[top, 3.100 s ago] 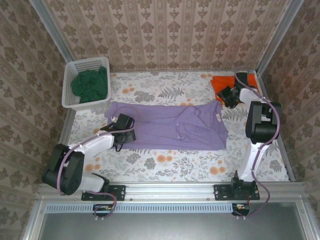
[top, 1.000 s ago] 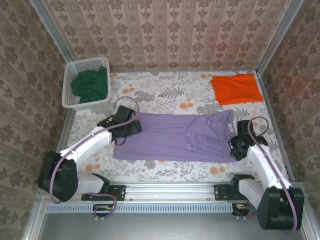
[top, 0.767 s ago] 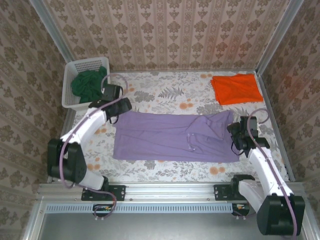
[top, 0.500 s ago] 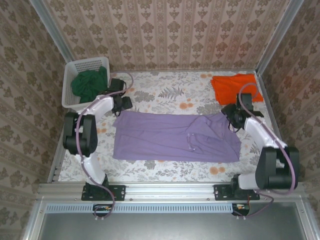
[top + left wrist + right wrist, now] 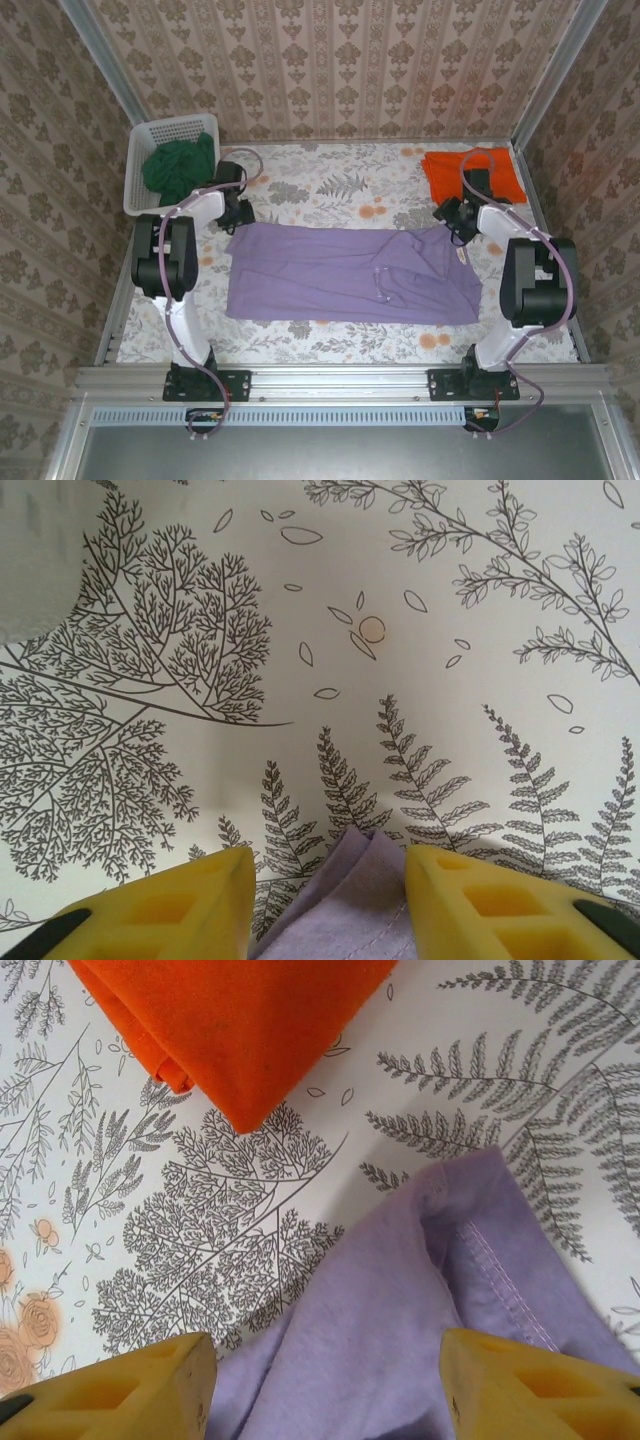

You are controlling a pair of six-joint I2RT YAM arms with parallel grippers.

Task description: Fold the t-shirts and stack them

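Tabletop (image 5: 330, 185): floral-printed surface spanning the middle of the top view; it carries the basket and all three garments.
Lilac t-shirt (image 5: 345, 272): laid flat as a wide band across the centre of the top view, running from centre-left to centre-right; each of its two upper corners lies at one of the tools.
Basket (image 5: 135, 200): white lattice container in the upper left of the top view, at the far left corner of the tabletop.
Orange t-shirt (image 5: 450, 172): folded flat in the upper right of the top view, apart from the lilac t-shirt; in the right wrist view its corner points down from the top edge, with bare tabletop between it and the lilac cloth.
Green t-shirt (image 5: 178, 170): crumpled inside the basket.
Left tool (image 5: 240, 212): at the upper left corner of the lilac t-shirt, just right of the basket; in the left wrist view its yellow fingers (image 5: 170, 910) stand well apart at the bottom edge, and the cloth corner lies between them ungripped.
Right tool (image 5: 452, 218): at the upper right corner of the lilac t-shirt, just below the orange t-shirt; in the right wrist view its fingers (image 5: 130, 1385) are spread wide at the bottom corners, with lilac cloth and a stitched hem lying between them and nothing clamped.
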